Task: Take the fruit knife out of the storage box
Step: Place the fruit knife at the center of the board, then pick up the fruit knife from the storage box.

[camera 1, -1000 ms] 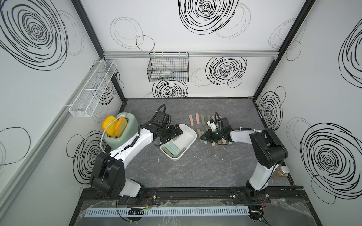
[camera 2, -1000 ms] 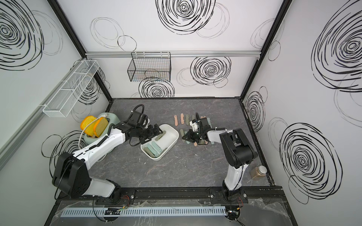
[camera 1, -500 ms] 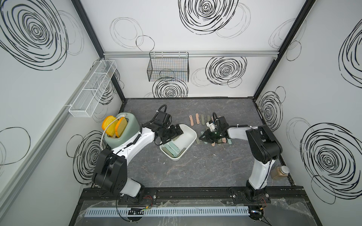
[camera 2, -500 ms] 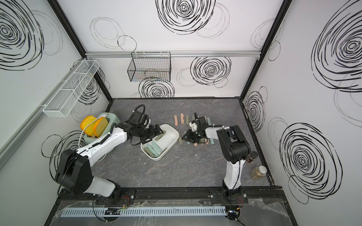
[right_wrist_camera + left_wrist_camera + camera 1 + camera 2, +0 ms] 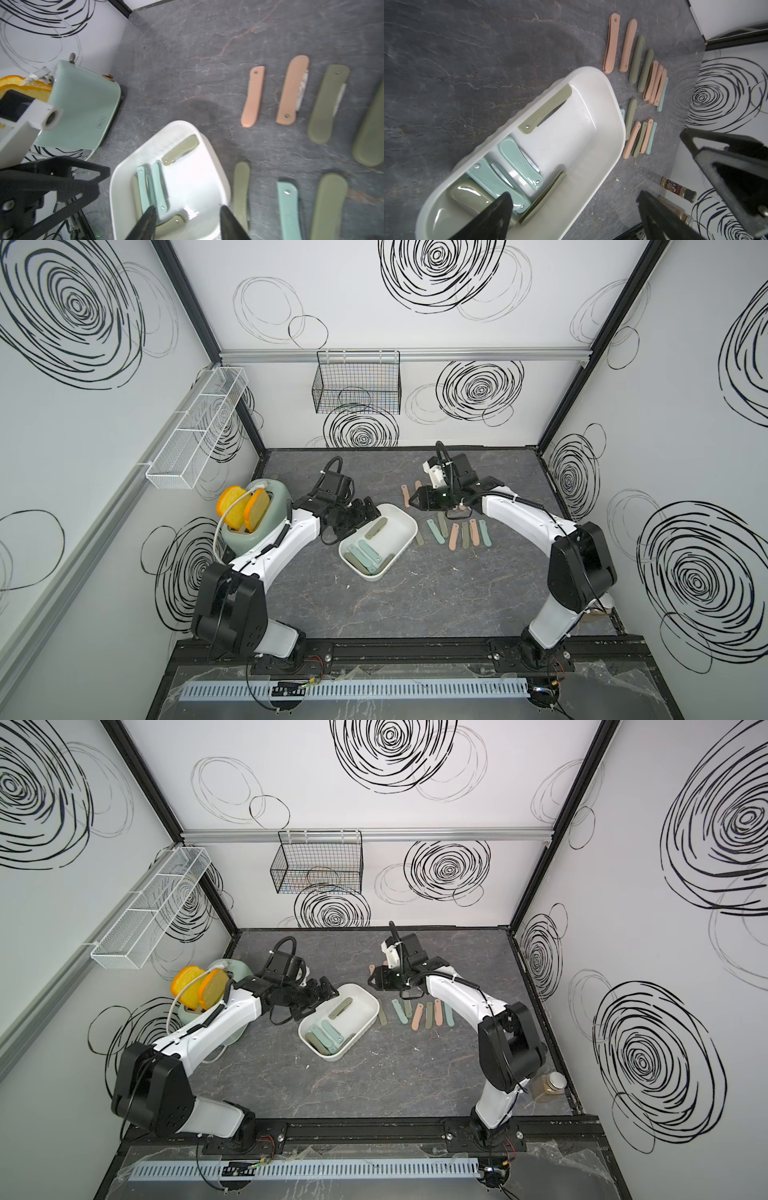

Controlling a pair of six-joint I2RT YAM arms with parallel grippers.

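The storage box, a shallow white tub, stands mid-table in both top views, its rim bare. Several folded fruit knives lie in it: an olive one against the far wall and teal ones at the near end. My left gripper hangs open over the box's left rim, nothing between its fingers. My right gripper is open and empty, raised right of the box above knives on the table.
Two rows of pink, olive and teal knives lie right of the box. A mint toaster with bread slices stands behind my left arm. Wire baskets hang on the walls. A jar sits front right.
My right gripper's jaws have opened, and it has shifted left and back over the knives on the table. The left arm has barely moved and stays open at the box.
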